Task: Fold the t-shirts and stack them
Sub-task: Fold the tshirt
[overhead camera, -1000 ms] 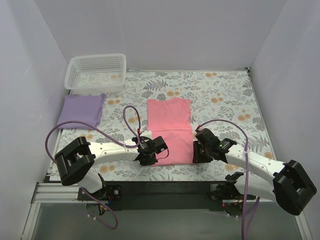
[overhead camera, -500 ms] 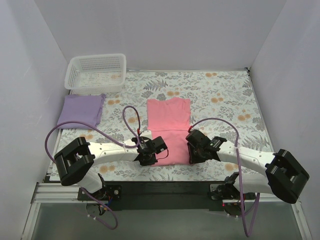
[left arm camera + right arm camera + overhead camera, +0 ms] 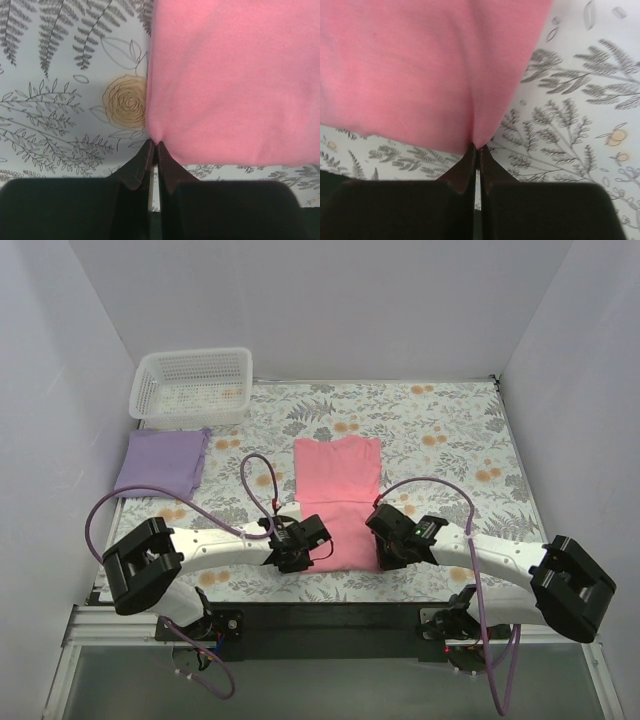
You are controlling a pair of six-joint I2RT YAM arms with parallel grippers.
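The salmon-pink t-shirt (image 3: 338, 498) lies partly folded in the middle of the floral tablecloth, its near part doubled over. My left gripper (image 3: 303, 546) is shut on the shirt's near left corner (image 3: 156, 134). My right gripper (image 3: 382, 548) is shut on the near right corner (image 3: 481, 139), where the cloth puckers between the jaws. The lavender-purple t-shirt (image 3: 162, 461) lies folded at the far left, away from both arms.
A white lattice basket (image 3: 192, 386) stands at the back left, just beyond the purple shirt. The floral tablecloth (image 3: 440, 440) covers the table. Purple cables loop over both arms near the pink shirt. White walls close in left, right and back.
My right gripper slid left to the pink shirt's near right corner and closed on it. The left gripper stayed shut on the near left corner.
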